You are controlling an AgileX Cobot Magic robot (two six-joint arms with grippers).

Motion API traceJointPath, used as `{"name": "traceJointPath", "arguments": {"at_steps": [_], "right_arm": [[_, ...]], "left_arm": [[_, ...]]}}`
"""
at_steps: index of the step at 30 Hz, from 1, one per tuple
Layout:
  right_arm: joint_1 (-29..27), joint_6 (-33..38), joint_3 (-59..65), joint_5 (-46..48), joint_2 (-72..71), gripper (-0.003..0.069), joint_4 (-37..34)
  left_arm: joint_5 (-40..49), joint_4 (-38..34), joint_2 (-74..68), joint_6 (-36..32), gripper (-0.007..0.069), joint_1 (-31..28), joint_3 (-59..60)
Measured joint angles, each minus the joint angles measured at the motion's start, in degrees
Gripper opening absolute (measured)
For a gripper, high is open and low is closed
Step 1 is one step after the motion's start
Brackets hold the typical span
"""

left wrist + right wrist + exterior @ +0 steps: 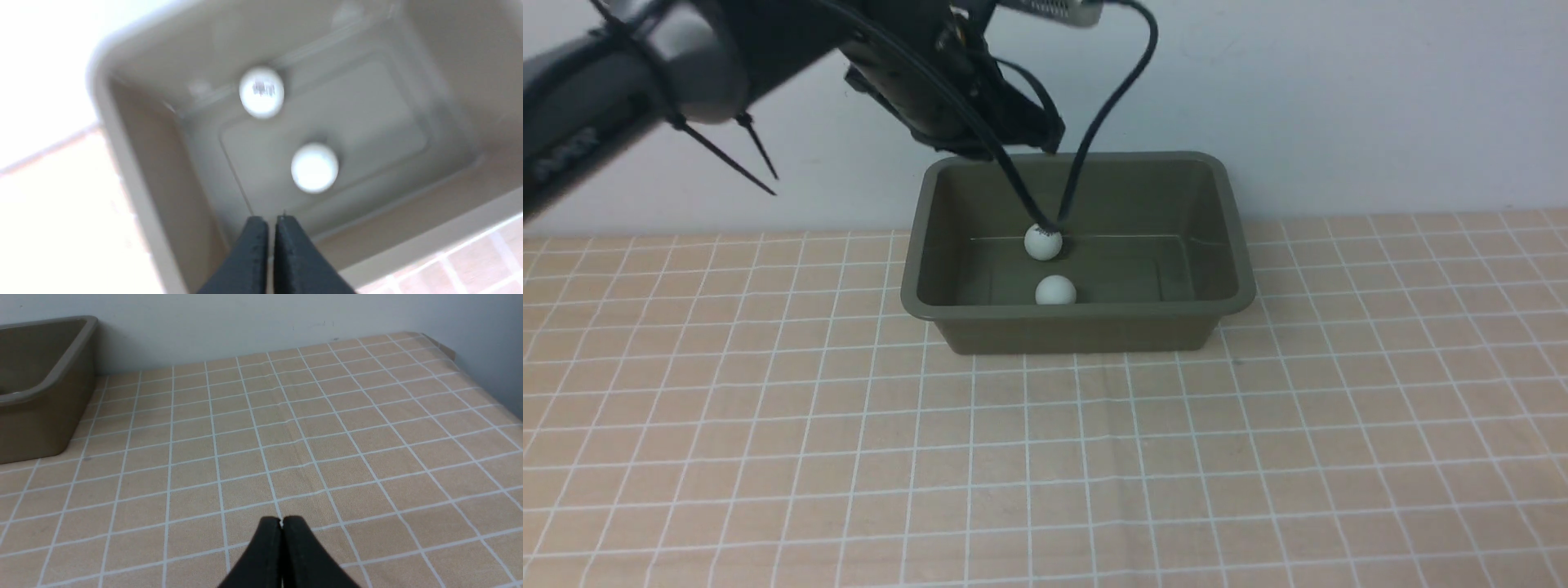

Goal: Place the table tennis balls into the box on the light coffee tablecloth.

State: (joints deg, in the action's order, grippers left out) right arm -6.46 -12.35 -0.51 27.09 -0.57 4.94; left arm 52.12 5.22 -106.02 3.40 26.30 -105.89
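Two white table tennis balls lie inside the olive-green box (1225, 245). The logo ball (1043, 242) rests near the far wall and the plain ball (1055, 291) near the front wall. In the left wrist view both show again, the logo ball (261, 91) and the plain ball (314, 166), on the floor of the box (135, 171). My left gripper (271, 222) hangs above the box's back left corner, shut and empty. My right gripper (281, 522) is shut with nothing in it, low over the light coffee tablecloth (327, 428), right of the box (41, 392).
The box stands on the tablecloth (1045, 457) close to the white back wall (1339, 98). Black cables (1094, 139) from my left arm droop down in front of the box in the front view. The cloth's far right corner (441, 345) shows in the right wrist view.
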Motion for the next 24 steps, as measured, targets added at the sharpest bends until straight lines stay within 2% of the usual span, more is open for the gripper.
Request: {"name": "traceJointPath", "arguments": {"at_steps": [8,12,24], "right_arm": [[0.0,0.0,0.0,0.0,0.0,-0.0015,0.0],[0.0,0.0,0.0,0.0,0.0,-0.0015,0.0],[0.0,0.0,0.0,0.0,0.0,-0.0015,0.0]], "left_arm": [[3.29,0.11,13.49,-2.17,-0.0069,3.3,0.22],[2.15,0.11,19.77,-2.69,-0.0069,4.96,5.57],[-8.9,0.11,48.83,1.06,-0.0069,5.58,44.19]]}}
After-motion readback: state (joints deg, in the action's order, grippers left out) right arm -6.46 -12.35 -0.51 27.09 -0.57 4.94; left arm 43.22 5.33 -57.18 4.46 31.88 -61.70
